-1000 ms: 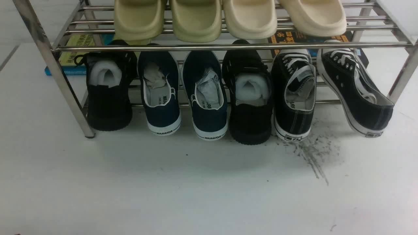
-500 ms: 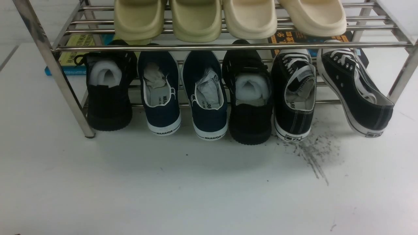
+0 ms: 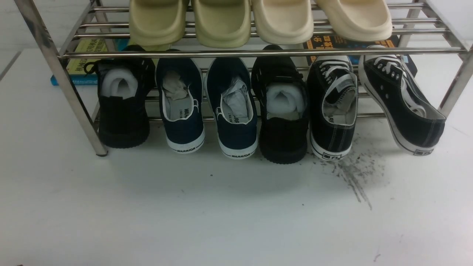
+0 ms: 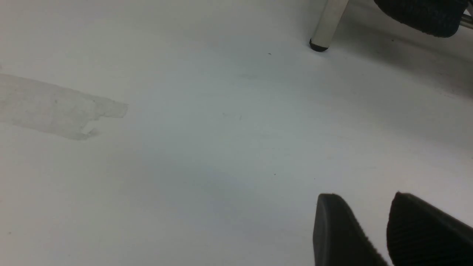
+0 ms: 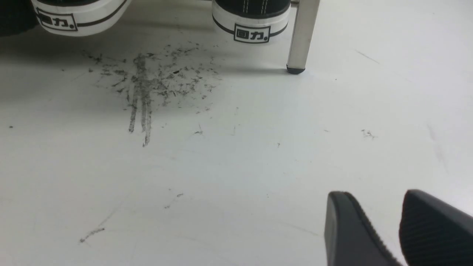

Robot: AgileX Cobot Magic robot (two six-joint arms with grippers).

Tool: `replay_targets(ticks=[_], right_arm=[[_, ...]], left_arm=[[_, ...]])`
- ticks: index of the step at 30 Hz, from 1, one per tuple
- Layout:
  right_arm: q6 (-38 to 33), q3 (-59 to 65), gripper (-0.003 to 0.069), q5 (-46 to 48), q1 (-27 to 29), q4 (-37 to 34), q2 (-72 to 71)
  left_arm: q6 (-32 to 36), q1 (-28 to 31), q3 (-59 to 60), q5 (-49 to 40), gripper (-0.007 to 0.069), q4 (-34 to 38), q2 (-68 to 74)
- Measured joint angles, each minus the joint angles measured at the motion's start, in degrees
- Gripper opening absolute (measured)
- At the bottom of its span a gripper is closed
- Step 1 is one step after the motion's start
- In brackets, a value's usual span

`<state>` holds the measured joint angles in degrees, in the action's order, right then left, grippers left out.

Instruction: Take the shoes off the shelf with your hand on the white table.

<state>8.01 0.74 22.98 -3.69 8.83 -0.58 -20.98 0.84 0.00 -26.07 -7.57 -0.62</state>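
We see the black canvas sneakers (image 3: 332, 107) side by side at the right end of the steel shoe rack (image 3: 258, 54), on its lower tier — heels towards us, over the white table (image 3: 221, 214). Beside them stands a black chunky shoe (image 3: 283, 111). Our left gripper (image 4: 366, 221) and right gripper (image 5: 380, 221) each show a narrow gap between the fingers — nothing is held in either.

Four clogs (image 3: 222, 22), two navy slip-ons (image 3: 186, 125) and two all-black shoes (image 3: 282, 140) show beside a yellow-and-blue package (image 3: 88, 55).
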Motion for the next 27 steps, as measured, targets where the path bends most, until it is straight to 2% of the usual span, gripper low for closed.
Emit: replay_targets(ticks=[12, 18, 21, 23, 27], right_arm=[[0.08, 0.0, 0.0237, -0.45, 0.0, 0.02, 0.0], [8.29, 0.64, 0.0237, -5.99, 0.0, -12.39, 0.0], [14.24, 0.7, 0.0237, -13.0, 0.0, -21.77, 0.0], [16.01, 0.7, 0.0237, -17.02, 0.0, -24.91, 0.0], [16.95, 0.7, 0.0237, -20.54, 0.0, -26.47, 0.0]], left_arm=[[0.0, 0.0, 0.0, 0.0, 0.0239, 0.0, 0.0], [0.0, 0.0, 0.0, 0.0, 0.0239, 0.0, 0.0], [0.0, 0.0, 0.0, 0.0, 0.0239, 0.0, 0.0], [0.0, 0.0, 0.0, 0.0, 0.0239, 0.0, 0.0], [0.0, 0.0, 0.0, 0.0, 0.0239, 0.0, 0.0]])
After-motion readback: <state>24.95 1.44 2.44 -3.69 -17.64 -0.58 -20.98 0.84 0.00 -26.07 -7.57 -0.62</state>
